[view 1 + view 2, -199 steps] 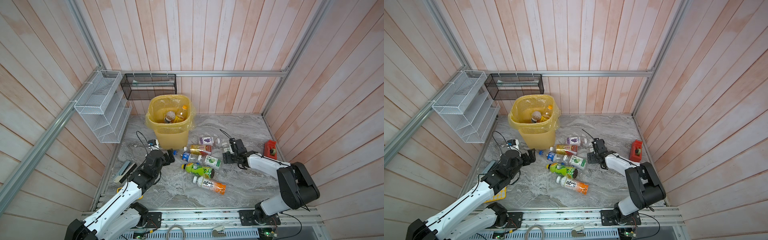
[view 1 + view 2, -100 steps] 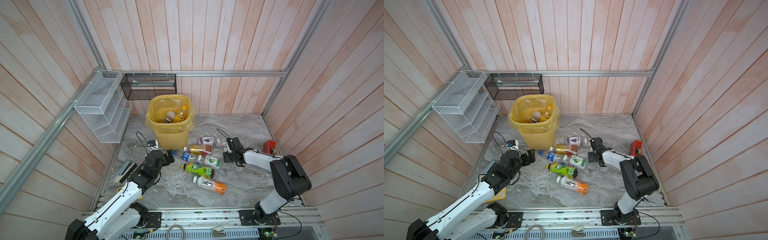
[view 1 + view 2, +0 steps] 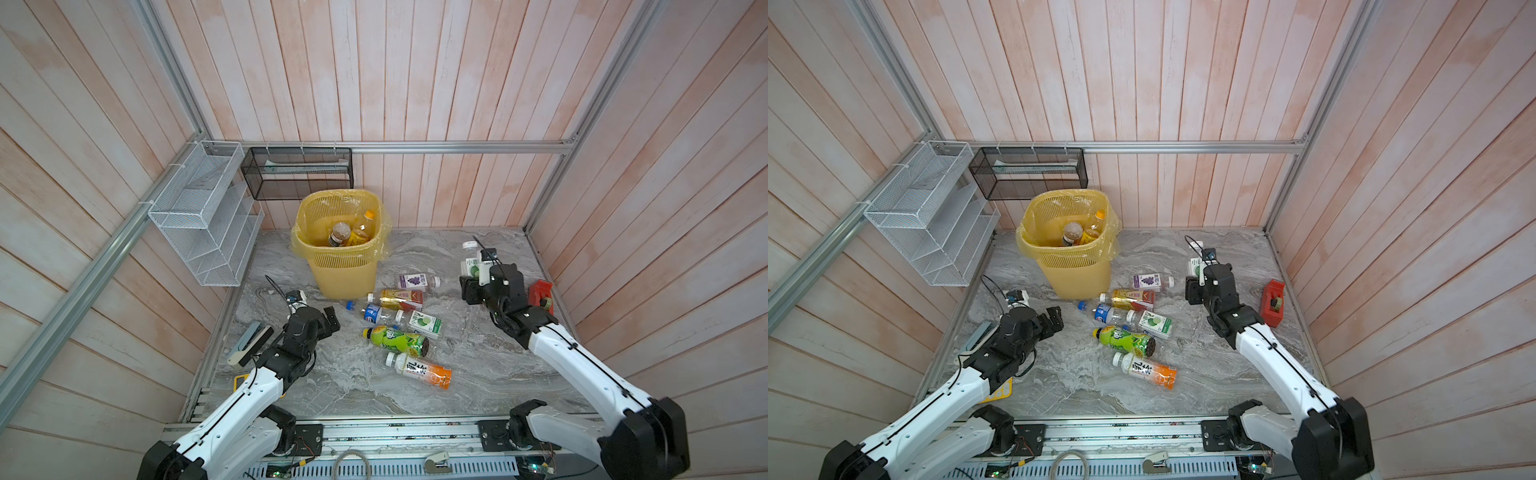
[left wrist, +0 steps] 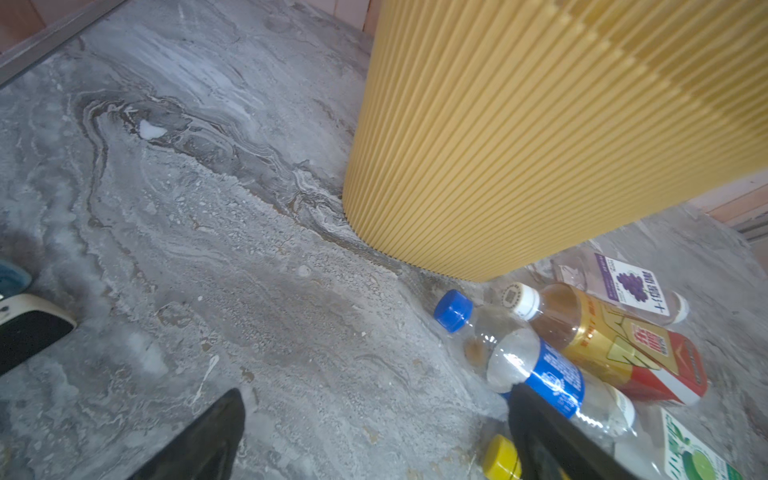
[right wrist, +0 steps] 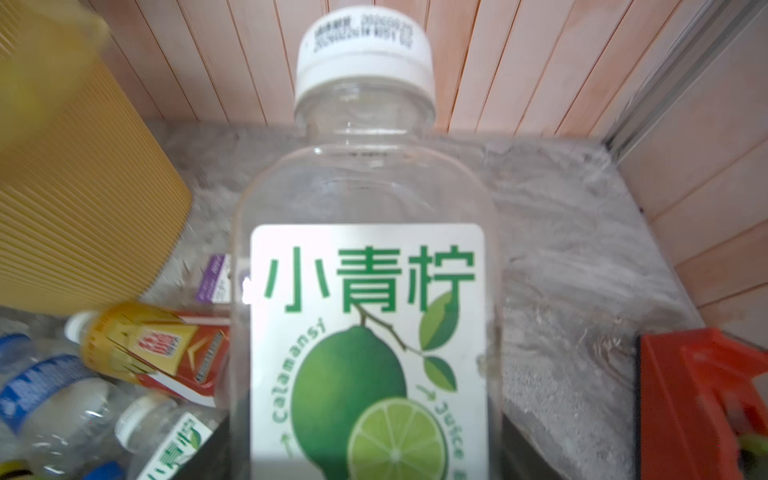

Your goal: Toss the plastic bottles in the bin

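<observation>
Well, the job is only partly done. Two bottles show inside the yellow bin [image 3: 345, 274], a brown-top bottle [image 3: 338, 232] and a yellow-orange bottle [image 3: 360, 230]. More may hide under them where I cannot see. The bin stands at the back of the grey floor [image 3: 478, 374]. The right gripper [image 3: 471, 281] has its jaws closed part way around a clear lime bottle [image 3: 472, 264] with a white cap. In the right wrist view this bottle fills the middle, with a dark jaw on each side of it. It is off to the right of the bin and well apart from it, so I think the next job is to carry it over the top of the bin and let go. It is off the floor. The left gripper [image 3: 331, 320] is wide open and holds nothing. It sits low, near the blue-cap bottle [image 3: 376, 313]. Seven bottles lie in a bunch just in front of the bin: the blue-cap bottle, a grape bottle [image 3: 415, 281], a gold bottle [image 3: 399, 298], a second lime bottle [image 3: 423, 324], another blue-cap bottle, a green bottle [image 3: 397, 338] and a long orange bottle [image 3: 424, 370]. So eight bottles are left to go in. The red tape holder [image 3: 539, 293] beside the right arm is not a bottle and should stay out.
</observation>
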Action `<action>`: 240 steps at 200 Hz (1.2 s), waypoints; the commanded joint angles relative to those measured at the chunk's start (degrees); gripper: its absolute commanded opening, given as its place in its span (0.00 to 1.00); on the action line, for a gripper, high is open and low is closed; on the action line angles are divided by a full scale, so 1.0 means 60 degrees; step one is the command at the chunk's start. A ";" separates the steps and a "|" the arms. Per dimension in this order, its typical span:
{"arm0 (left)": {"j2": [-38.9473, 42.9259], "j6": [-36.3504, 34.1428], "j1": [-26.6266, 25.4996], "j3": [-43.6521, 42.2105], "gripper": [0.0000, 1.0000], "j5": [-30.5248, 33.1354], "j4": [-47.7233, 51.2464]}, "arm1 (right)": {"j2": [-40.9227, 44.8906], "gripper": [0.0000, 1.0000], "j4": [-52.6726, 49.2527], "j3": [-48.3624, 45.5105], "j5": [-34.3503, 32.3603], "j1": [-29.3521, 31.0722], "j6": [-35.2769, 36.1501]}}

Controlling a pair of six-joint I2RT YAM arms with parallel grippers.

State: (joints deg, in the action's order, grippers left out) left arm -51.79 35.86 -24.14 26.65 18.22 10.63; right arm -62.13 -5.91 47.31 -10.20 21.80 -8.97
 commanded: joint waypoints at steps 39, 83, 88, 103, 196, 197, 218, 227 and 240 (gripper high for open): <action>0.0004 0.0411 0.0080 -0.0498 1.00 -0.0397 -0.0250 | -0.0570 0.50 0.2435 0.2676 0.3482 -0.0006 -0.1411; -0.0035 0.0268 0.0073 -0.0531 1.00 -0.0604 -0.0267 | -0.3423 0.52 0.3153 0.5614 0.4764 0.1721 -0.1837; -0.0046 0.0264 0.0069 -0.0531 1.00 -0.0617 -0.0256 | -0.3952 0.52 0.2961 0.6117 0.4922 0.1941 -0.1796; -0.0104 0.0221 0.0068 -0.0518 1.00 -0.0662 -0.0322 | -0.5585 0.55 0.1748 0.7912 0.5582 0.2497 -0.1340; -0.0518 -0.0080 0.0070 -0.0121 1.00 -0.0791 -0.0181 | -0.6930 0.97 -0.1270 1.1230 0.3023 0.2733 -0.0181; -0.0514 -0.0084 0.0069 -0.0121 1.00 -0.0793 -0.0178 | -0.6879 0.98 -0.1255 1.1180 0.2984 0.2736 -0.0171; -0.0365 -0.0129 0.0058 -0.0129 1.00 -0.0766 -0.0113 | -0.5655 0.99 -0.0459 0.9522 0.2311 0.2584 -0.0070; -0.0313 -0.0192 0.0054 -0.0107 1.00 -0.0740 -0.0088 | -0.5154 1.00 -0.0243 0.8834 0.2211 0.2421 -0.0100; -0.0205 -0.0335 0.0012 -0.0119 1.00 -0.0765 -0.0142 | -0.4556 1.00 -0.0044 0.7824 0.2182 0.2107 -0.0148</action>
State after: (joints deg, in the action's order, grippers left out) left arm -54.48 35.86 -23.99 24.43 13.91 9.56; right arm -94.98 -10.66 101.86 7.25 37.28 -10.50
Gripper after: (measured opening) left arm 0.998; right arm 0.996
